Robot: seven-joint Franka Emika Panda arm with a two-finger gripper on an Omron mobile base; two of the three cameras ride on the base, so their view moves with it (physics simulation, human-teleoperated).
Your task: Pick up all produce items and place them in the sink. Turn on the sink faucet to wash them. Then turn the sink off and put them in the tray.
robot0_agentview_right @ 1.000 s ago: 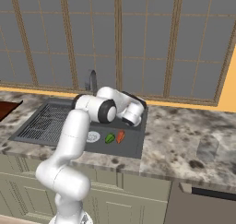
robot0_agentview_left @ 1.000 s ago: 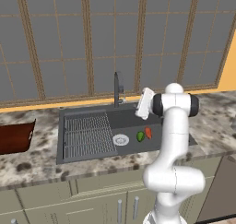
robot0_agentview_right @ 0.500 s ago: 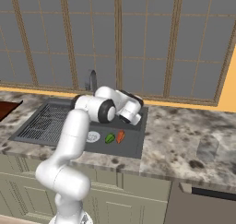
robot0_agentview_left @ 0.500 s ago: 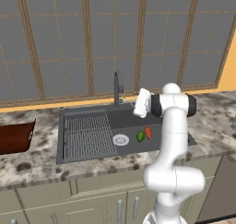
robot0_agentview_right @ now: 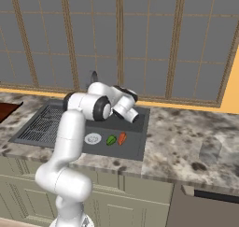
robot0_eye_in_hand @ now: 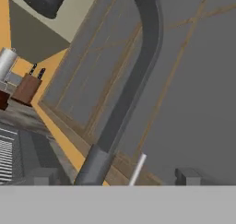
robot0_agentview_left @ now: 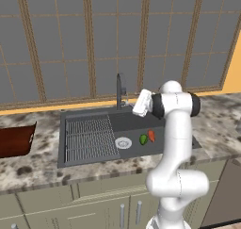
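Much of what you need is cut off or blocked. In the left base view the gripper [robot0_agentview_left: 139,105] sits at centre frame, its white hand just right of the sink faucet [robot0_agentview_left: 120,90], and the finger tips are too small to separate. In the right base view the arm covers most of the faucet; only its tip peeks above the white shoulder at upper left of centre. The tray [robot0_agentview_left: 16,139] is sliced by the left edge of the left base view, and only a dark red corner shows at the left edge of the right base view.

In the hand view you can make out one finger tip [robot0_eye_in_hand: 43,176] at lower left and the other at lower right, standing wide apart with nothing between them but the faucet's base; they grip nothing, and you cannot tell whether either touches it. The spout runs as a long dark bar from bottom centre up to the top edge, curving over there.

The carrot [robot0_agentview_left: 151,136] and the green piece [robot0_agentview_left: 143,139] lie side by side in the sink [robot0_agentview_left: 132,122], right of the white drain [robot0_agentview_left: 123,142]. The carrot's long axis runs roughly up and down the frame.
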